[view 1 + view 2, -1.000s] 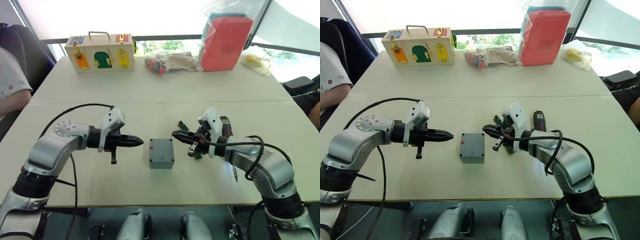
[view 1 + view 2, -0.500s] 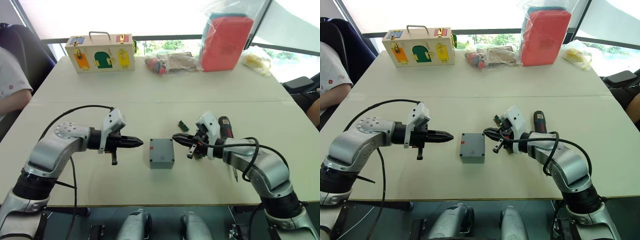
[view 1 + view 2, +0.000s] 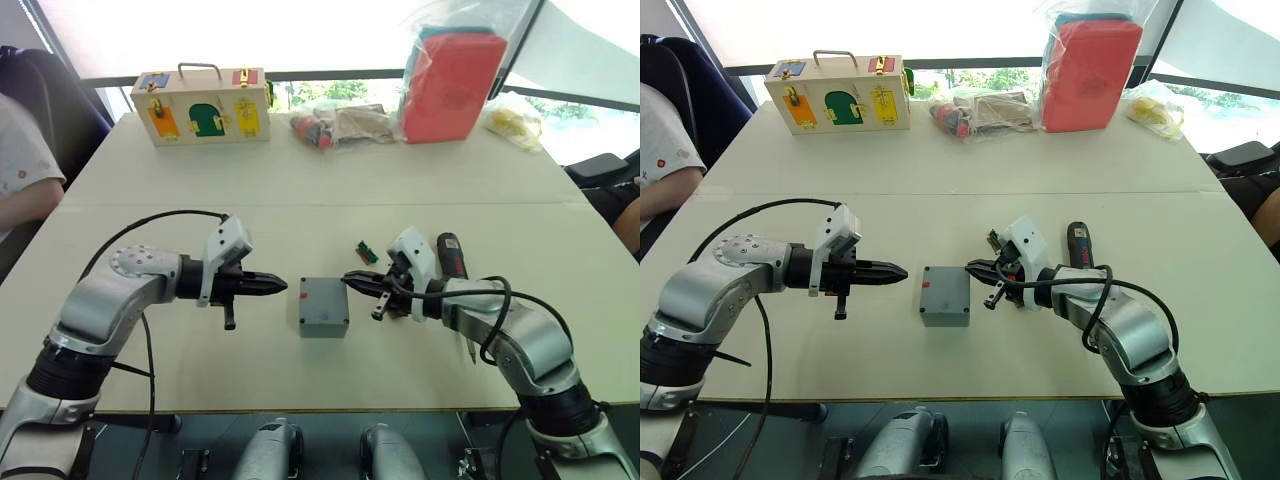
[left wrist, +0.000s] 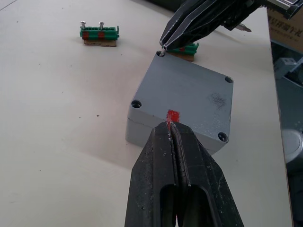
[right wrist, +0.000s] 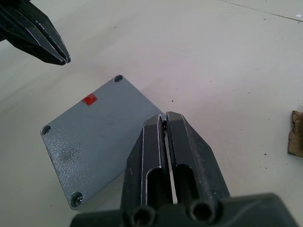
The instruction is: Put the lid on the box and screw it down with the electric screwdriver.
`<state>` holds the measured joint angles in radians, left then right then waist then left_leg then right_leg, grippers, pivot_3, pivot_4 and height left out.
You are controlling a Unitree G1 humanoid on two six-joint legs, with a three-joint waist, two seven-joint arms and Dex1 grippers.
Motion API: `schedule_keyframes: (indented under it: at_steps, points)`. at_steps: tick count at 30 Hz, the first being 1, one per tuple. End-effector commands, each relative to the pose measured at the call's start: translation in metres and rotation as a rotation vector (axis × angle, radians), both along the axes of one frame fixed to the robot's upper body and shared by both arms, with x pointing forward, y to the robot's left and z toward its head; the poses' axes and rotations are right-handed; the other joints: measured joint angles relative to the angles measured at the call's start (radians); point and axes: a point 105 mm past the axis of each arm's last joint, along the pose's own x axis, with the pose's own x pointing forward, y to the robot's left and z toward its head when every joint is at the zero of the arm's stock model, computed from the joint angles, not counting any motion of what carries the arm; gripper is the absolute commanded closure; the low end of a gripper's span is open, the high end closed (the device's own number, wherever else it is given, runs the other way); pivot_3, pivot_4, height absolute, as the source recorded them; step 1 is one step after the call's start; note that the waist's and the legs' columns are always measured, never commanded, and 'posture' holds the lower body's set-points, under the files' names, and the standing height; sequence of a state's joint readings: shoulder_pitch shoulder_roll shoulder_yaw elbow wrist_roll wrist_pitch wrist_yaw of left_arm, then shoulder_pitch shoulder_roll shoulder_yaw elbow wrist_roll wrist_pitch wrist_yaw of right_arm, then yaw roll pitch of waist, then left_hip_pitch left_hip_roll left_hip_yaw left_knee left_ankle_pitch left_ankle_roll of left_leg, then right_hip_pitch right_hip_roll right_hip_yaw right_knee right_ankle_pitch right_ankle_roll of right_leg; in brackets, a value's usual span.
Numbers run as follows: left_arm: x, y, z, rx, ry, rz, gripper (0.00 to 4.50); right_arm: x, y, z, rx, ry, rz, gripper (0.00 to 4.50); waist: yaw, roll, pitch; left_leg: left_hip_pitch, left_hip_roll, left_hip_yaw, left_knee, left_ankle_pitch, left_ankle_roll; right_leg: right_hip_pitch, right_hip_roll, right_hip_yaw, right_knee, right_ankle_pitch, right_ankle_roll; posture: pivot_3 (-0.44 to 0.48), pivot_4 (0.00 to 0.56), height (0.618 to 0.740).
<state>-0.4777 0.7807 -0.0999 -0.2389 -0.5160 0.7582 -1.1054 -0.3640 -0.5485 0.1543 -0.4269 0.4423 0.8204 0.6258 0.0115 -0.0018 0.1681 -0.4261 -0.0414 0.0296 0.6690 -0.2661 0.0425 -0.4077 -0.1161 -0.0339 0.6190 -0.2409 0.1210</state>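
The lid [image 3: 322, 302] sits on the box [image 3: 324, 322] mid-surface. The right claw [image 3: 349, 280], pressed together, tips at its far corner hole; the left claw [image 3: 280, 286], closed and empty, waits opposite. The electric screwdriver [image 3: 449, 257] lies beyond the right arm.

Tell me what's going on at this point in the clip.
The lid already sits on the box, mid-table. The right gripper, fingers shut, has its tip at one corner screw hole, seemingly carrying a small screw. The left gripper, also shut, hovers beside the box without touching. The screwdriver lies unused on the table behind the right arm.
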Motion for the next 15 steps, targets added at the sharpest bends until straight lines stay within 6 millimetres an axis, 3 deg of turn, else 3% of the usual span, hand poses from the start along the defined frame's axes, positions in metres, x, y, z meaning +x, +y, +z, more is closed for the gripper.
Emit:
schedule_keyframes:
  at_steps: [1, 3, 6, 12, 15]
  points:
    - [-0.002, -0.004, 0.011, -0.017, -0.045, -0.017, 4.50, 0.003, 0.002, 0.006, -0.003, -0.031, 0.013, 4.48, 0.000, 0.000, 0.000, 0.000, 0.000, 0.000, 0.000, 0.000, 0.000, 0.000, 0.000, 0.000, 0.000, 0.000, 0.000, 0.000, 0.150, 0.740]
    - [-0.002, -0.004, 0.011, -0.018, -0.045, -0.017, 4.50, 0.004, 0.003, 0.006, -0.004, -0.032, 0.015, 4.48, 0.000, 0.000, 0.000, 0.000, 0.000, 0.000, 0.000, 0.000, 0.000, 0.000, 0.000, 0.000, 0.000, 0.000, 0.000, 0.000, 0.150, 0.740]
    - [-0.002, -0.005, 0.010, -0.021, -0.045, -0.017, 4.50, 0.006, 0.004, 0.009, 0.000, -0.040, 0.016, 3.83, 0.000, 0.000, 0.000, 0.000, 0.000, 0.000, 0.000, 0.000, -0.001, 0.000, 0.000, 0.000, 0.000, 0.000, 0.000, 0.000, 0.150, 0.740]
    - [-0.002, -0.006, 0.011, -0.027, -0.045, -0.016, 4.50, 0.006, 0.002, 0.017, 0.009, -0.054, 0.011, 1.26, 0.000, 0.000, 0.000, 0.000, 0.000, 0.000, 0.000, 0.001, -0.001, 0.000, 0.000, 0.000, 0.000, 0.000, 0.000, 0.000, 0.150, 0.740]
    - [-0.002, -0.006, 0.011, -0.031, -0.047, -0.017, 4.50, 0.005, -0.001, 0.024, 0.024, -0.060, 0.008, 1.26, 0.000, 0.000, 0.000, 0.000, 0.000, 0.000, 0.000, 0.001, -0.001, 0.000, 0.000, 0.000, 0.000, 0.000, 0.000, 0.000, 0.150, 0.740]
